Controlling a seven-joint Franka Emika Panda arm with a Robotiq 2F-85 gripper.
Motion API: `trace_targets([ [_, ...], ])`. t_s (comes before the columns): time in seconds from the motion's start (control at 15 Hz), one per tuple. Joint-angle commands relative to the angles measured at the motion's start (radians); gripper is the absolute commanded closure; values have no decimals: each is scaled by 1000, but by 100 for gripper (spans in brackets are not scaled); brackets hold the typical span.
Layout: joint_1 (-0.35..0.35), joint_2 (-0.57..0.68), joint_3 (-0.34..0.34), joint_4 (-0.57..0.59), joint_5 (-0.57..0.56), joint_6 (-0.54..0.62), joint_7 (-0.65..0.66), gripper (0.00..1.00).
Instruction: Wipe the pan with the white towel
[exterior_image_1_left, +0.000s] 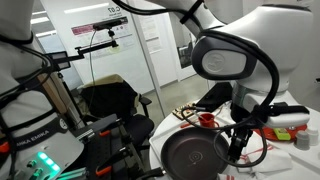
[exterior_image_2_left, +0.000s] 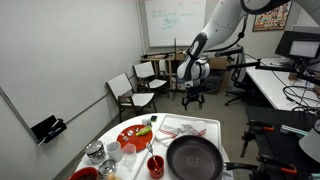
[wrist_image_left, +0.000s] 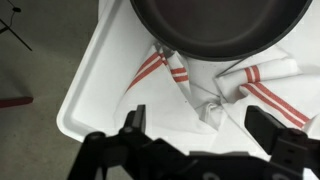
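In the wrist view a dark pan (wrist_image_left: 220, 25) sits in a white tray (wrist_image_left: 85, 100). A white towel with red stripes (wrist_image_left: 185, 75) lies crumpled in that tray. My gripper (wrist_image_left: 203, 125) is open and empty, hovering above the towel with one finger on each side of a raised fold. In both exterior views the pan (exterior_image_2_left: 193, 157) (exterior_image_1_left: 195, 155) sits on the round white table, with the towel beside it in the tray. The gripper (exterior_image_2_left: 192, 72) hangs above the tray on the white arm; it also shows beside the pan (exterior_image_1_left: 238, 143).
A red plate with food (exterior_image_2_left: 135, 137), a red cup (exterior_image_2_left: 155, 165) and several jars (exterior_image_2_left: 100, 155) stand on the table beside the pan. Chairs (exterior_image_2_left: 125, 95) and desks (exterior_image_2_left: 280, 85) stand beyond the table. Cables hang from the arm near the pan (exterior_image_1_left: 260, 150).
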Motion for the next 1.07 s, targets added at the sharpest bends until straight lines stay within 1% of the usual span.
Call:
trace_targets([
  [0.0,8,51,-4,71,-11,-38,62,0],
  [0.33,13,143,-14,183,-23,-102,135,0],
  [0.6,22,227,-27,266,-48,-114,171,0],
  [0.8,26,275,-34,305,-85,-105,146,0],
  [0.87,25,285,-30,310,-107,-102,111,0],
  [0.93,34,296,-38,311,-132,-88,103,0],
  [1.0,33,301,-34,309,-163,-87,60,0],
])
